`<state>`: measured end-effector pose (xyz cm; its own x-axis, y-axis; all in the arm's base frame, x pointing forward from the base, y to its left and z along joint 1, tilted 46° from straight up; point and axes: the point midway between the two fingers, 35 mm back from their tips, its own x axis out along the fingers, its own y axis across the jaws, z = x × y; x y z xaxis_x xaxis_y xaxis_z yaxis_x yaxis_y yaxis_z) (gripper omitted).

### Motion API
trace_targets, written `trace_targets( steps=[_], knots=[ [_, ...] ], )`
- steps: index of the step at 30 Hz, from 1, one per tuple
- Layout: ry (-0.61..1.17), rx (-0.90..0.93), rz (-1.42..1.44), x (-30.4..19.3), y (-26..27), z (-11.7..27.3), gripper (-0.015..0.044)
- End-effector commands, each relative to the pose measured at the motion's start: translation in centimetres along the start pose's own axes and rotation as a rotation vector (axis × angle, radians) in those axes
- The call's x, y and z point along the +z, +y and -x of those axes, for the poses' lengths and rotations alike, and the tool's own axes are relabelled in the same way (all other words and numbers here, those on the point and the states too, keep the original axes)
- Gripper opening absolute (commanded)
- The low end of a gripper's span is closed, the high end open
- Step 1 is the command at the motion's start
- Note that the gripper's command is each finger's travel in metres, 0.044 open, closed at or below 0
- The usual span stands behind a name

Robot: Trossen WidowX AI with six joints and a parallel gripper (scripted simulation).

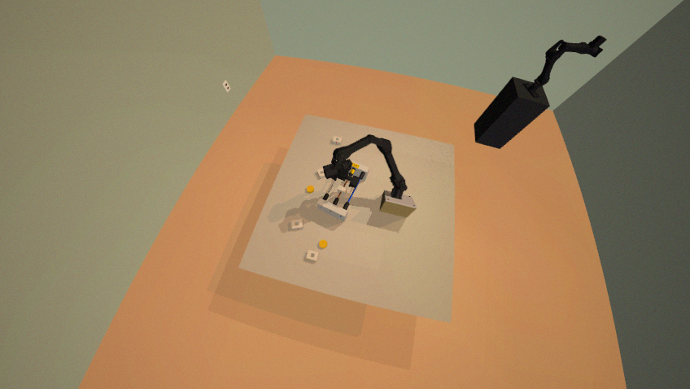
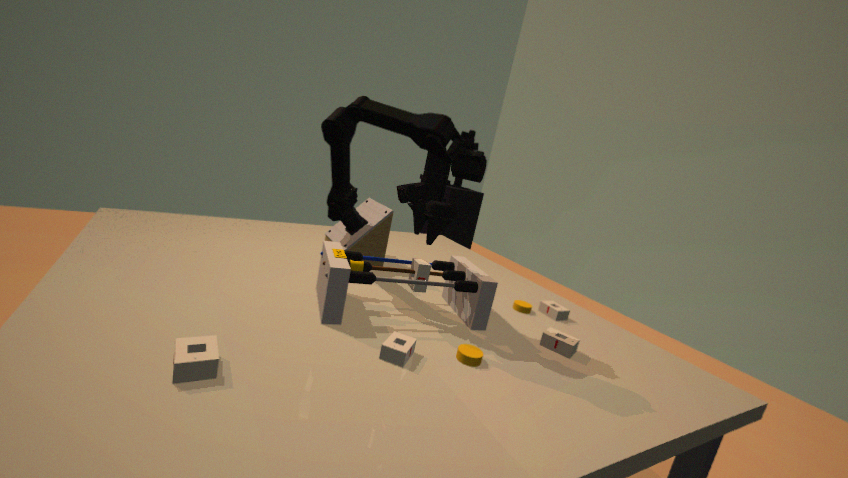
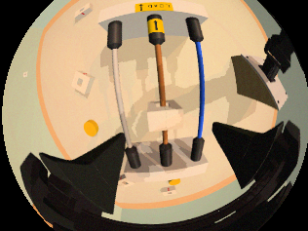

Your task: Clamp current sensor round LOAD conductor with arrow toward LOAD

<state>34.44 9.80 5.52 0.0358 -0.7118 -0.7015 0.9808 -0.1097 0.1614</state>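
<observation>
Fingers [image 2: 432,238] are standing wide and empty above the boxy, matte white sensor [image 1: 343,189] [image 2: 420,275] [image 3: 165,117], which is encircling the smooth brown wire [image 2: 391,270] [image 3: 160,77], its latch not verifiable; an incomplete latch could be risking reopening, and a low sideways retreat, snagging the slim blue wire [image 1: 354,190] [image 2: 385,259] [image 3: 201,92].

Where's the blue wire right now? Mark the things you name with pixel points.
In the wrist view, the blue wire [image 1: 354,190] [image 2: 385,260] [image 3: 202,92] is right of the brown wire [image 1: 338,194] [image 2: 391,270] [image 3: 160,72], strung between two grey-white blocks.
</observation>
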Motion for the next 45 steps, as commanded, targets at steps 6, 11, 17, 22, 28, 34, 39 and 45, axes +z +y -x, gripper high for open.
trace_targets(
  steps=[6, 11, 17, 22, 28, 34, 39, 45],
  knots=[
    [0.14, -0.012, 0.309, 2.6, -0.5, -0.4, 0.044],
    [0.289, 0.064, 0.651, 5.2, -1.3, -0.9, 0.044],
    [0.404, 0.273, 1.056, 7.8, -2.5, -1.4, 0.044],
    [0.402, 0.52, 1.383, 9.5, -3.7, -1.7, 0.044],
    [0.286, 0.792, 1.674, 10.9, -4.9, -2.0, 0.044],
    [0.077, 1.01, 1.913, 11.8, -6.0, -2.2, 0.044],
    [-0.17, 1.15, 2.109, 12.4, -6.7, -2.3, 0.044],
    [-0.449, 1.231, 2.289, 12.7, -7.3, -2.4, 0.044]
  ],
)
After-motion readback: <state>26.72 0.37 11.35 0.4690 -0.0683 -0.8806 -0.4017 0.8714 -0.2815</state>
